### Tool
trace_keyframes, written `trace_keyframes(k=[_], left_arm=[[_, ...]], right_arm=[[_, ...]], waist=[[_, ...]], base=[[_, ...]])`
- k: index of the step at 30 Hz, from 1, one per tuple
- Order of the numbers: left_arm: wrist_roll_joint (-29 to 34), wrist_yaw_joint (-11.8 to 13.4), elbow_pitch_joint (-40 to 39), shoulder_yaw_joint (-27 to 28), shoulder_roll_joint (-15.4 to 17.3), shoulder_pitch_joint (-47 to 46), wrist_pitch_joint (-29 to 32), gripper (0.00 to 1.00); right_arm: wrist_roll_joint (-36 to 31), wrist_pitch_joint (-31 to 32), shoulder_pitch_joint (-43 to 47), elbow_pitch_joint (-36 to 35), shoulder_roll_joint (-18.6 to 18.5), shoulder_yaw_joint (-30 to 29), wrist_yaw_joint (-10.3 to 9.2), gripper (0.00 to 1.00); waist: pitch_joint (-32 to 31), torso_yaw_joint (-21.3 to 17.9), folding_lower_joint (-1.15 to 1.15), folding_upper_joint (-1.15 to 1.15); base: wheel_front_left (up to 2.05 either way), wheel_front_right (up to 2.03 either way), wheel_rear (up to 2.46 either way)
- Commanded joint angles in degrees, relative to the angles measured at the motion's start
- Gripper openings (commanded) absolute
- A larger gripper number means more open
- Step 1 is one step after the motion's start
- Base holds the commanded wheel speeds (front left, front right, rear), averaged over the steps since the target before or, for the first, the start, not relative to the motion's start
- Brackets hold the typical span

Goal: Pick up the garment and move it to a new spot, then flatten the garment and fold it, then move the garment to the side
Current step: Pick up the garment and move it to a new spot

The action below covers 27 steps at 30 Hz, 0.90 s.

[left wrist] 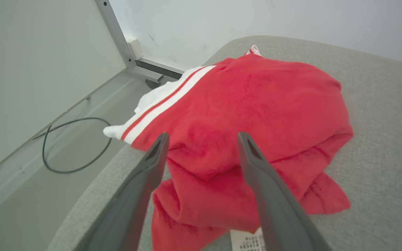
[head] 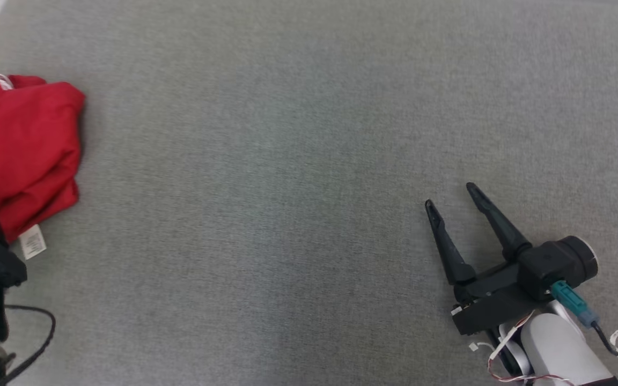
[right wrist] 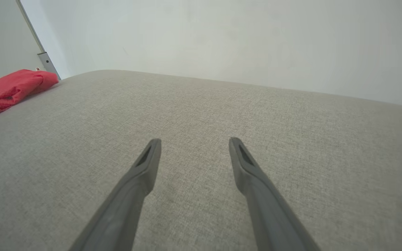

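Red knit garment (head: 19,150), crumpled into a loose heap at the left edge of the grey fabric-covered worktop (head: 298,161), toward the far side. A white-striped hem (left wrist: 166,101) and some white cloth hang just past that edge, above the floor where a dark cable (left wrist: 75,148) loops. A white care label (head: 32,242) sticks out from the near end of the heap.

The left fingers (left wrist: 144,181) stand spread wide and empty, poised just over the near folds of the garment. Their tips seem clear of the cloth, as far as the left wrist view lets one judge. The right fingers (head: 446,244) are likewise spread and empty, hovering over bare worktop at the near right, well apart from the garment.

Handling, by judgement: the cloth looks soft, light and limp, with a slightly fuzzy face that should not slip between the fingers. It will probably sag and unfold when lifted rather than keep its shape. A pinch on a single thin layer may drag only part of the heap. The better hold is likely the thick rolled fold directly between the left fingers, taken deep enough to gather several layers. The label and the overhanging striped hem are poor holds: the first is flimsy, the second sits off the worktop. The pick-up appears not yet begun.
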Motion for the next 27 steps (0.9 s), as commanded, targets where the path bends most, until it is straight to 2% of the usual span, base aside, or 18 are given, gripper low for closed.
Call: trace_keyframes(k=[1,8,11,12,13,27], left_arm=[[-0.2,0.2,0.8,0.0,0.3,-1.8,-0.2,1.0],[-0.9,3.0,6.0,0.3,-0.8,-4.9,0.3,1.0],[-0.7,3.1,7.7,-0.4,-1.4,-5.7,-0.5,1.0],[-0.6,3.0,8.4,-0.6,-1.5,-5.9,-0.5,0.56],[-0.5,2.9,8.8,-0.8,-1.4,-6.0,-0.7,0.0],[1.1,0.2,10.5,-4.2,2.6,-10.4,-5.3,0.0]], right_arm=[[0.2,0.0,-0.5,-0.6,-0.5,-0.3,-0.13,1.0],[-0.2,0.0,-0.5,-2.0,-1.6,-1.3,-0.13,1.0],[-0.4,0.1,-0.2,-2.2,-1.3,-1.7,-0.13,1.0],[-0.5,0.1,-0.2,-2.2,-1.2,-1.7,-0.13,1.0],[-0.5,0.1,-0.1,-2.1,-1.0,-1.7,-0.14,1.0],[0.6,0.0,-1.1,0.1,2.6,-0.9,-0.13,1.0]], waist=[[3.4,-2.6,-0.01,-0.01],[6.1,-3.5,-0.01,-0.01],[6.4,-3.5,-0.01,-0.01],[6.4,-3.6,-0.01,-0.01],[6.3,-3.6,-0.01,-0.01],[1.2,-4.8,-0.01,-0.01]], base=[[0.0,0.0,0.0],[0.0,0.0,0.0],[0.0,0.0,0.0],[0.0,0.0,0.0],[0.0,0.0,0.0],[0.0,0.0,0.0]])
